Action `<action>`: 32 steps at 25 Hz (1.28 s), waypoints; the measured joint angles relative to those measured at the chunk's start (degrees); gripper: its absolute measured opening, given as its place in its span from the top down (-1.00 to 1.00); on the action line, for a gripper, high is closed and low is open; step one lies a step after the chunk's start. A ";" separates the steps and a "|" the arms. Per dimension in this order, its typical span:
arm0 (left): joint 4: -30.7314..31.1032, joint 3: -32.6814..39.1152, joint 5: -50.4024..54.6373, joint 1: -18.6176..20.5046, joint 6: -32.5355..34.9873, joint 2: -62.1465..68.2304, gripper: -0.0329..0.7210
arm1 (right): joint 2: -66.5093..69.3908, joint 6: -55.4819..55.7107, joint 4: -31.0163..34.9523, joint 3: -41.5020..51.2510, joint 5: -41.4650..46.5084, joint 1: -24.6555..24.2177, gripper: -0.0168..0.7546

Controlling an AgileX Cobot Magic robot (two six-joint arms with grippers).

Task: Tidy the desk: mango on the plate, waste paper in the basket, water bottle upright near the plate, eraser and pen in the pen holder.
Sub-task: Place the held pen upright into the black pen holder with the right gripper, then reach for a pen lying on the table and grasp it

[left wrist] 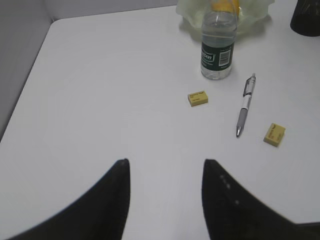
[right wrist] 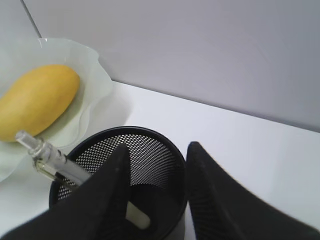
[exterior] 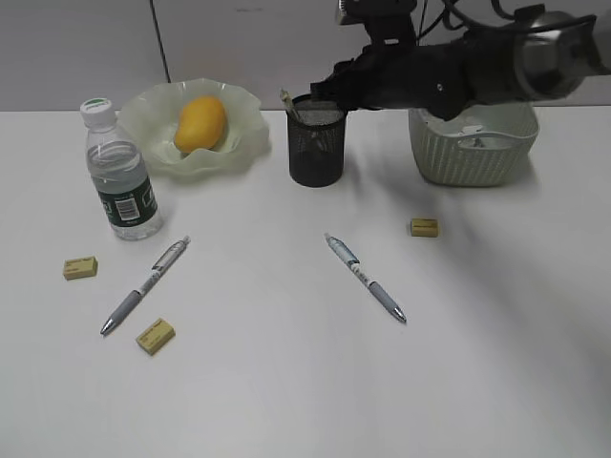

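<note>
R claw (right wrist: pixel 156 187) sits right over the pen holder (exterior: pixel 316 143), jaws apart w/ nothing gripped; one pen (right wrist: pixel 52 162) leans inside on the holder's left rim, pale block at the bottom looks like an eraser (right wrist: pixel 136 216). L claw (left wrist: pixel 165 197) jaws apart, empty, above bare table (left wrist: pixel 110 100), well left-front of holder. Rel. to holder: mango (exterior: pixel 200 123) on plate (exterior: pixel 243 134) just left, water bottle (exterior: pixel 120 172) upright further left, basket (exterior: pixel 473 148) right, 2 pens + 3 erasers loose in front.

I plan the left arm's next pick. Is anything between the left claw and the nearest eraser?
Nothing visible: bare desk lies between the left claw and the eraser. Pen and bottle lie aside.
</note>
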 joint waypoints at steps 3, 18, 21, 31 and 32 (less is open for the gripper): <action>0.00 0.00 0.00 0.00 0.00 0.00 -0.04 | -2.50 0.09 0.00 -0.49 7.16 0.00 0.15; 0.03 0.00 0.00 0.00 0.00 0.00 -0.04 | -12.94 0.14 2.62 -6.51 47.70 0.00 0.37; 0.03 0.00 0.00 0.00 0.00 0.01 -0.04 | -13.60 0.08 2.87 -10.13 55.71 -0.11 0.37; 0.03 0.00 0.00 0.00 0.00 0.06 -0.04 | -13.65 -0.06 4.48 -13.00 66.41 -4.86 0.37; 0.03 0.00 0.00 0.00 0.00 0.06 -0.04 | -13.65 -0.32 5.19 -13.00 66.74 -5.48 0.37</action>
